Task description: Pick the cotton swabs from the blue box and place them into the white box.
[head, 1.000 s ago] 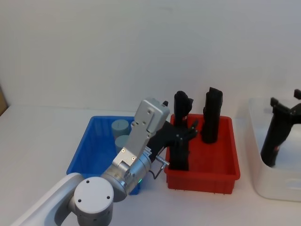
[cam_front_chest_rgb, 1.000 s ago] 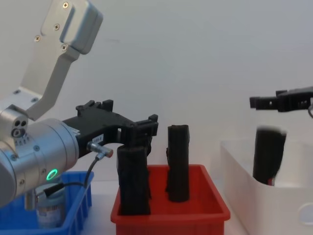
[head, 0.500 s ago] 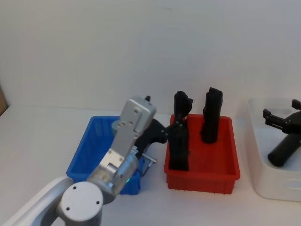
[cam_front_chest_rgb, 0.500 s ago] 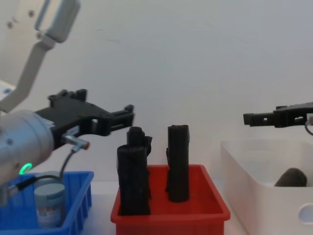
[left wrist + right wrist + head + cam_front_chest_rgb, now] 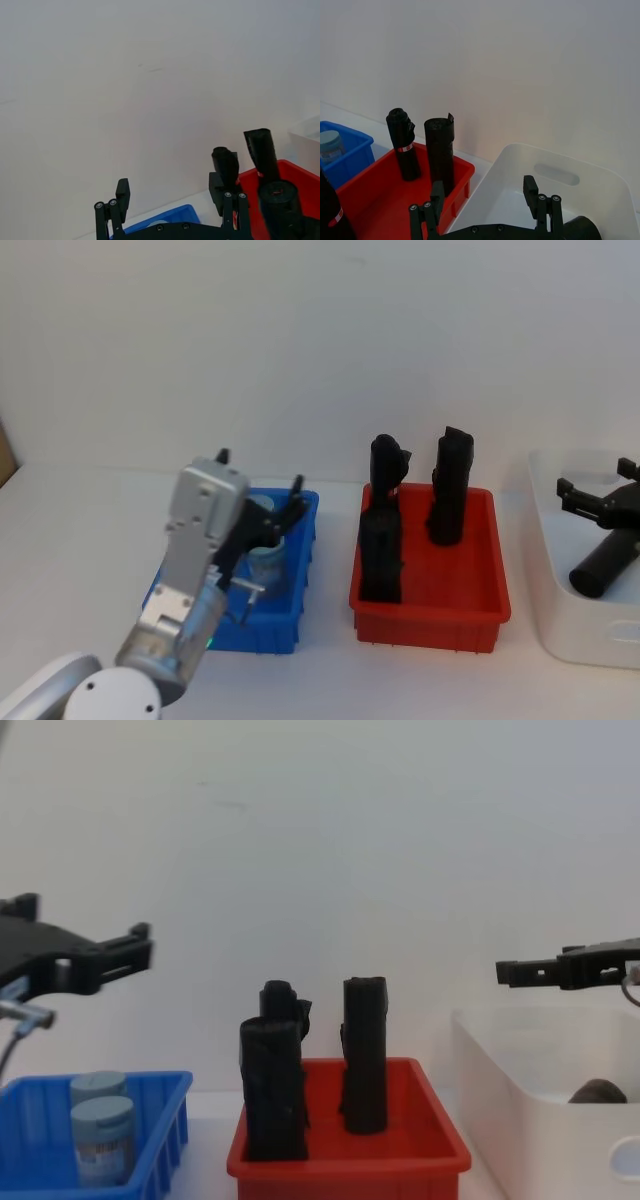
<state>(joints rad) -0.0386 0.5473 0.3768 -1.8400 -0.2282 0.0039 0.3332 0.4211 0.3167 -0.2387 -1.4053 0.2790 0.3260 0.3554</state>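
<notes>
L arm's silver links come in over the near-left corner of the white table (image 5: pixel 80 530). L gripper (image 5: pixel 260 470) hovers over the small bright-blue ribbed plastic blue box (image 5: pixel 250 632), jaws wide apart, nothing btwn them. In chest view it sits well above the rim and is cut off at the view's left edge.

Two cotton swab jars (image 5: pixel 103 1140) (small clear cylinders, flat pale grey-blue lids, label band) stand upright in the blue box's far half, toward its right edge, one just behind the other. Can't tell if they touch. In head view the gripper body covers only part of the front jar. Label print too small to read.

Red plastic bin (image 5: pixel 430 618) sits just right of the blue box w/ a narrow gap. It holds three tall black rolls (image 5: pixel 381 555), all upright: one at the near-left corner, two along the far edge.

Large white translucent plastic tub, the white box (image 5: pixel 548 570), sits toward the table's right edge and is cut off by the view. R gripper (image 5: pixel 484 186) hangs over it, jaws apart, empty. One black roll (image 5: pixel 603 568) lies tilted inside under the gripper, its far end hidden. In chest view it's only a dark hump above the wall.
</notes>
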